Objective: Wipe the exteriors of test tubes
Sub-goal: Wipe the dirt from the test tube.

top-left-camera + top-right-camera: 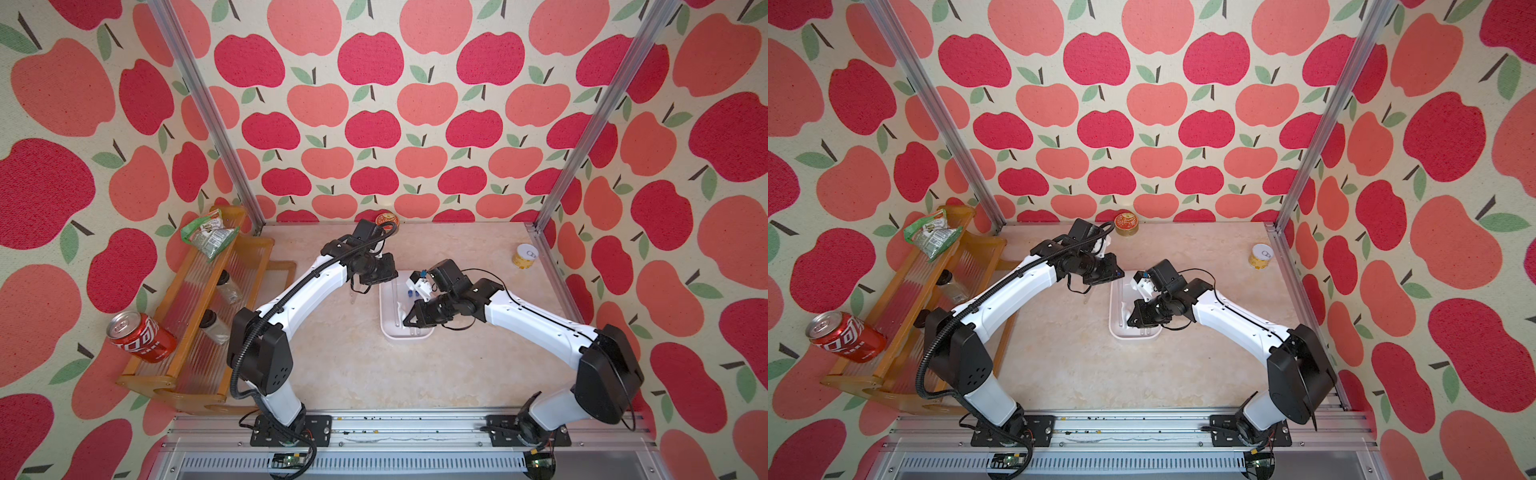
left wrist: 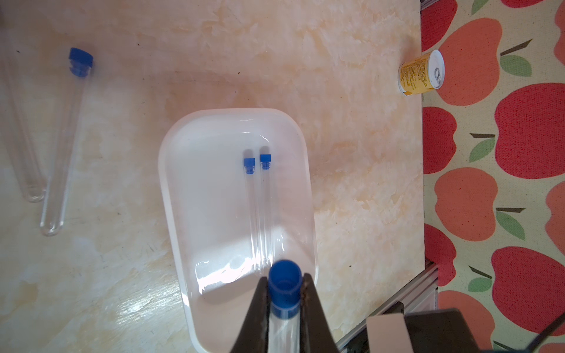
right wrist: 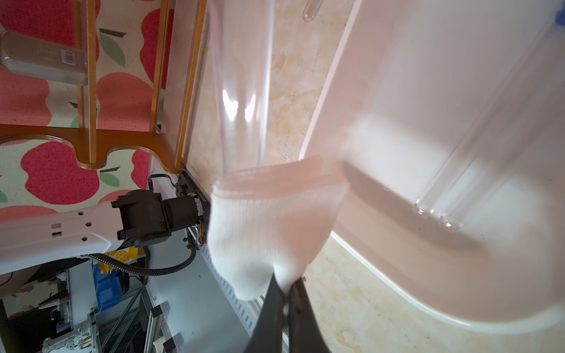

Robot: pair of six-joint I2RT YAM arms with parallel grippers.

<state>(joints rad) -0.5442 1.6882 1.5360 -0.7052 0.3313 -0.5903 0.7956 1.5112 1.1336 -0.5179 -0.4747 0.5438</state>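
The marbled table (image 1: pixel 353 365) carries the work at its middle. Along one side stands a wooden rack (image 1: pixel 137 380) holding a green snack packet (image 1: pixel 208 232) and two dark-lidded jars (image 1: pixel 230 286), with a red cola can (image 1: pixel 141 336) standing upright at the outer edge; none of these seems to bear on the wiping. The white plastic tray (image 2: pixel 208 189) sits between the two arms and serves, I judge, as the holding place for tubes. Two capped test tubes (image 2: pixel 258 207) lie in it side by side, touching or nearly so, with their blue caps pointing the same way. Glints on its floor may be a film of water, though that is unsure. Over the tray the left gripper (image 2: pixel 286 284) is pinched on the held test tube (image 2: pixel 282 330) at its blue-capped end, which leaves the glass body free to be rubbed. The right gripper (image 3: pixel 286 282) has its jaws pressed together on a folded white cloth (image 3: pixel 269 223). The cloth is cupped around that tube's lower end, so a wiping stroke looks to be the step in hand. Two more test tubes (image 2: pixel 65 143) lie on the bare table, apart from the tray; whether they are already wiped I cannot tell.
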